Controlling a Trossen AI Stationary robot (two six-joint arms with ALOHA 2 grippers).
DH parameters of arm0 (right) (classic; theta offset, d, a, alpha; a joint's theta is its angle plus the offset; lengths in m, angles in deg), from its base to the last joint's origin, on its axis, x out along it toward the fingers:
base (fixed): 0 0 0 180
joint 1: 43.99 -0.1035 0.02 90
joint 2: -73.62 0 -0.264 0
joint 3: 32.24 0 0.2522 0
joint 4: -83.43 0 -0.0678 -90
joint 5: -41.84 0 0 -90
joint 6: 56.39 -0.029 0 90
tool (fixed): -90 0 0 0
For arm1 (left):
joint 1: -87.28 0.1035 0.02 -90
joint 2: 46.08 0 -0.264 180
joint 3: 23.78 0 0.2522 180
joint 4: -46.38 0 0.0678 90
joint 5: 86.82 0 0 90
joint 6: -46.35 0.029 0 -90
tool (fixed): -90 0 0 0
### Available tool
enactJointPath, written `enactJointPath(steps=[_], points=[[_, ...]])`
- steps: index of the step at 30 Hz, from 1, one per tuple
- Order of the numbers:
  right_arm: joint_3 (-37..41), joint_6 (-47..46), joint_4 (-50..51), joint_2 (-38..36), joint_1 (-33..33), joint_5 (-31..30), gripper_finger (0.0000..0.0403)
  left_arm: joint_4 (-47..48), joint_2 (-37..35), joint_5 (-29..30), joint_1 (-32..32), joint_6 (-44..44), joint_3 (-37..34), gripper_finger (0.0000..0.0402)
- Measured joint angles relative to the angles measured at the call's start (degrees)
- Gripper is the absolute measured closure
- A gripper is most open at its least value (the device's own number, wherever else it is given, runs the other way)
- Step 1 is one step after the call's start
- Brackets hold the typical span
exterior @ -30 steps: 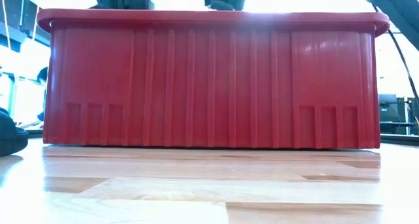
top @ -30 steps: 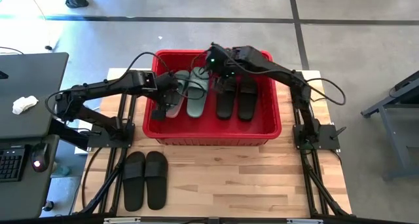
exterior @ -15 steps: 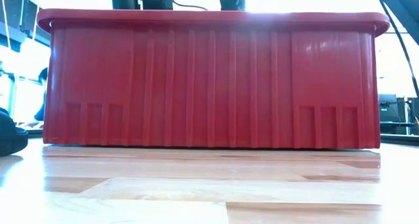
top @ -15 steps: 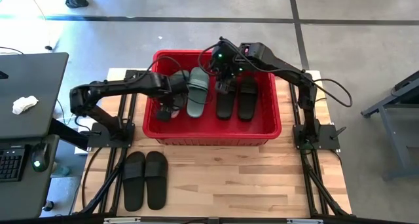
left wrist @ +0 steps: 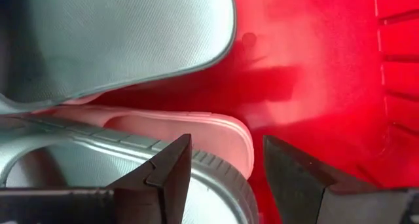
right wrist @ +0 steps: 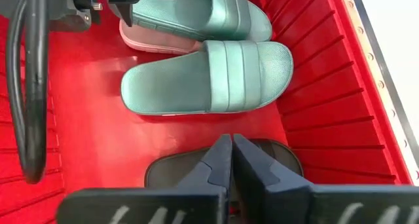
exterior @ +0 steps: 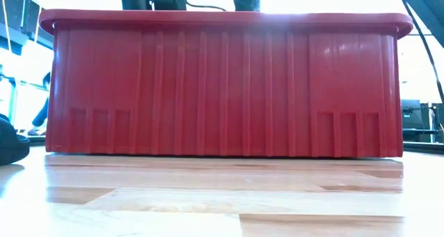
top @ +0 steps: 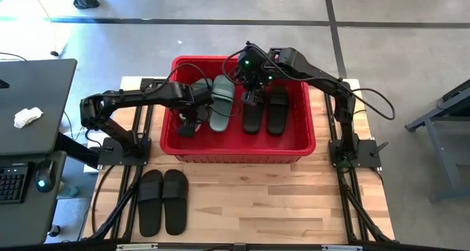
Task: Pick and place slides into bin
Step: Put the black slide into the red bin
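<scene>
Inside the bin (top: 239, 149), the right gripper (top: 252, 97) hangs with its two fingers pressed together on nothing, just over the strap end of a black slide (right wrist: 275, 155), toward twelve o'clock on the table; the left gripper (top: 189, 121) sits low near the bin's nine o'clock wall, fingers parted and empty, one finger above a green slide's heel with the pink slide (left wrist: 216, 135) beneath it; beside these lies the other green slide (top: 222, 103), then the black pair (top: 265, 108) toward three o'clock; so at least five slides are in, and a second pink one may lie buried under the green, though the stack hides it; outside, at seven o'clock on the wooden table (top: 294, 199), the last black pair (top: 163, 201) waits untouched; those two remain to be picked and placed.
</scene>
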Motion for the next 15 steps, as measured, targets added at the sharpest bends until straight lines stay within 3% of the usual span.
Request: enactJointPath(steps=[15], points=[[0.00,0.02,0.18,0.02,0.00,1.09,0.0402,-2.00,-0.37,-0.55,-0.02,-2.66,0.60,0.0229]])
